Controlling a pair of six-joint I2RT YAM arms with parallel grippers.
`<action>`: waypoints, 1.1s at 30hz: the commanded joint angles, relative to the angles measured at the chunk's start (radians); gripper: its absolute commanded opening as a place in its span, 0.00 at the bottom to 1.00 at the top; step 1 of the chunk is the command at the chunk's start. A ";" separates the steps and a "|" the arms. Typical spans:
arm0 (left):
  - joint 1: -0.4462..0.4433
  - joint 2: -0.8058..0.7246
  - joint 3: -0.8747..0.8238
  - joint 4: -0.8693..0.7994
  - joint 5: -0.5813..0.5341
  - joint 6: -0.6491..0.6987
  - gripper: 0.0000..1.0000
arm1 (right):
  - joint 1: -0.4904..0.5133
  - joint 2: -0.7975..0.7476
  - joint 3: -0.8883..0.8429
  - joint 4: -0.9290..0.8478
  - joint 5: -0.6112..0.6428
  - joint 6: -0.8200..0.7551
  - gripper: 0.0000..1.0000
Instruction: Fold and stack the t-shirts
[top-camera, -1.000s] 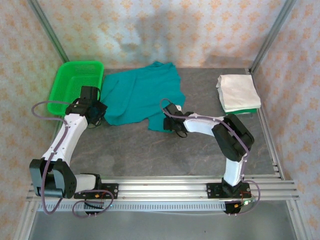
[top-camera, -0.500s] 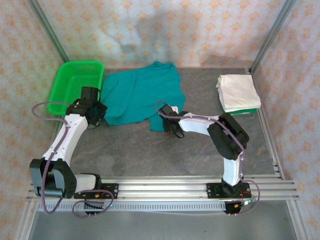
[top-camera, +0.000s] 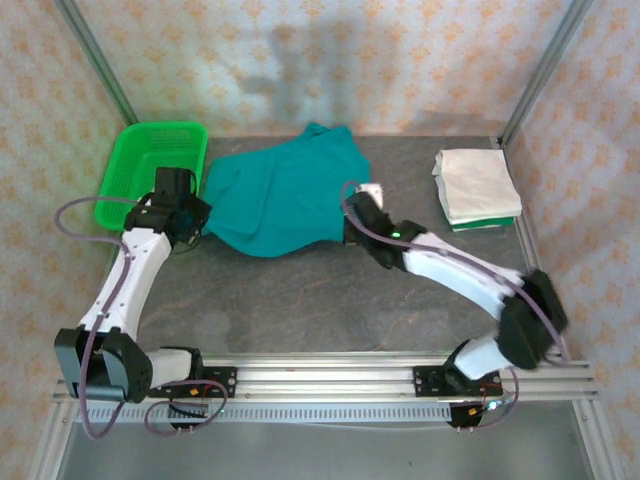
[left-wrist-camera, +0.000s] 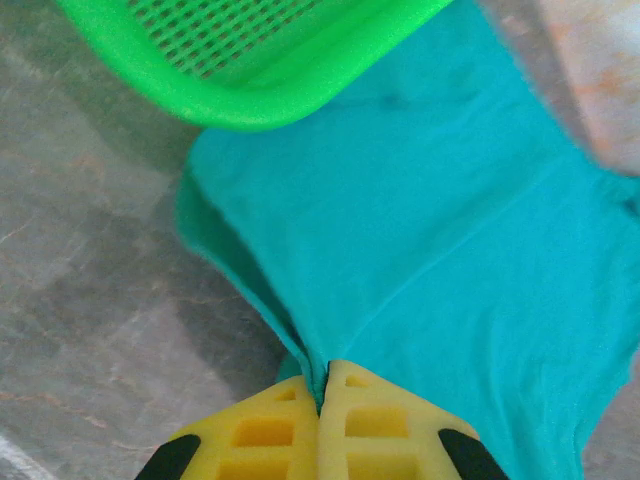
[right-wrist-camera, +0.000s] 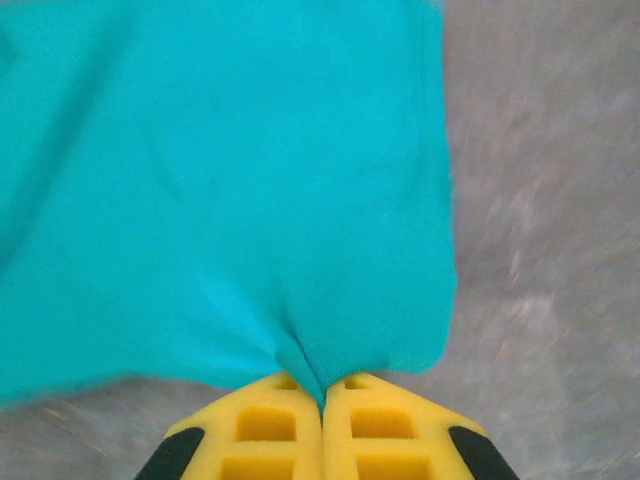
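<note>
Teal shirt (top-camera: 280, 195) spread on worktop (top-camera: 300, 290), next to basket (top-camera: 150, 165).
My L pincer (left-wrist-camera: 322, 385) & R pincer (right-wrist-camera: 322, 392) both clamped on its near edge; cloth soft, light, limp, prob. sags, so hold by edges.

Plain teal cloth t-shirt (top-camera: 280, 195), bright green plastic mesh basket (top-camera: 160, 128), white folded cloth shirts (top-camera: 475, 180) — cream walls (top-camera: 350, 60) with orange floral print.
</note>
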 joint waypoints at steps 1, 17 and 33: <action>0.007 -0.080 0.089 -0.054 -0.012 0.031 0.00 | -0.010 -0.198 0.002 0.002 0.148 -0.114 0.00; 0.005 -0.114 0.307 -0.061 0.059 0.018 0.00 | -0.086 -0.327 0.337 -0.339 0.341 -0.278 0.00; -0.021 0.330 0.426 0.161 0.003 0.066 0.00 | -0.427 0.131 0.335 0.014 -0.117 -0.189 0.00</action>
